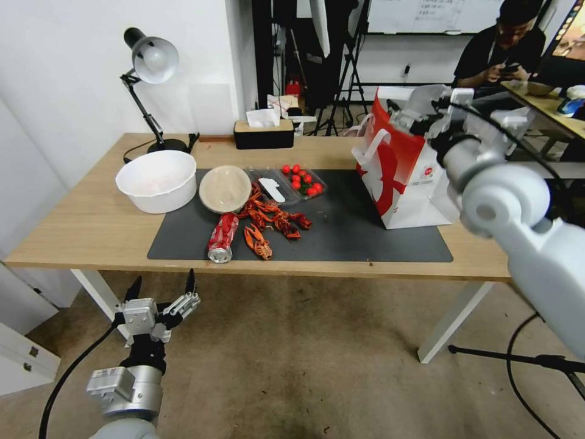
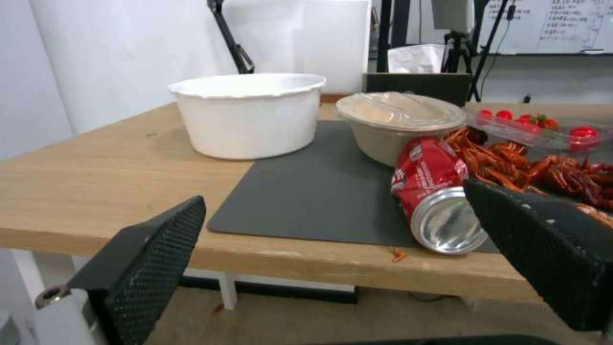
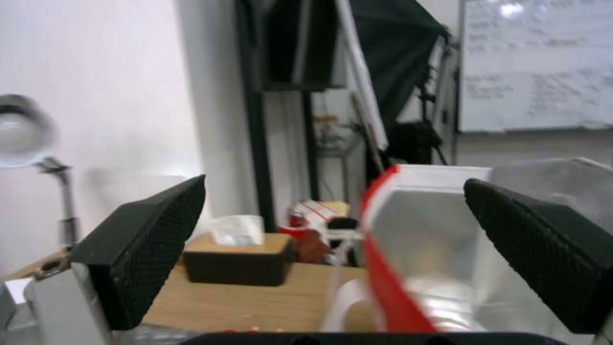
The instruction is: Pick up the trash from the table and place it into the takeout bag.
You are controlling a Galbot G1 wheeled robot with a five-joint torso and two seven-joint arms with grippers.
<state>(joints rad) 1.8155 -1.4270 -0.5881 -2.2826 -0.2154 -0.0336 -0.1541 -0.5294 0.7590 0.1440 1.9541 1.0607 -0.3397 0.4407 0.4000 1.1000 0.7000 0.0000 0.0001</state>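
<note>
Below table (image 1: 91, 231) front edge, L side: my left gripper (image 1: 163, 288) hangs w/ jaws spread, nothing held. Red soda can (image 1: 222, 238) lies on its side on mat, just ahead & slightly right of it, long axis front-to-back, closed end twd me. Right gripper (image 1: 440, 107) spread, empty, over takeout bag (image 1: 402, 177) mouth, so L arm is nearer. Beige bowl (image 1: 224, 188) sits behind can.

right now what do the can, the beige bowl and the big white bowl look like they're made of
The red soda can looks like thin painted metal: its bare end shines silver. The round beige bowl seems matte paper or pulp fibre, closed by a glossy clear film or lid that catches the light. The white bowl looks like matte plastic or foam; the look leaves it open.
</note>
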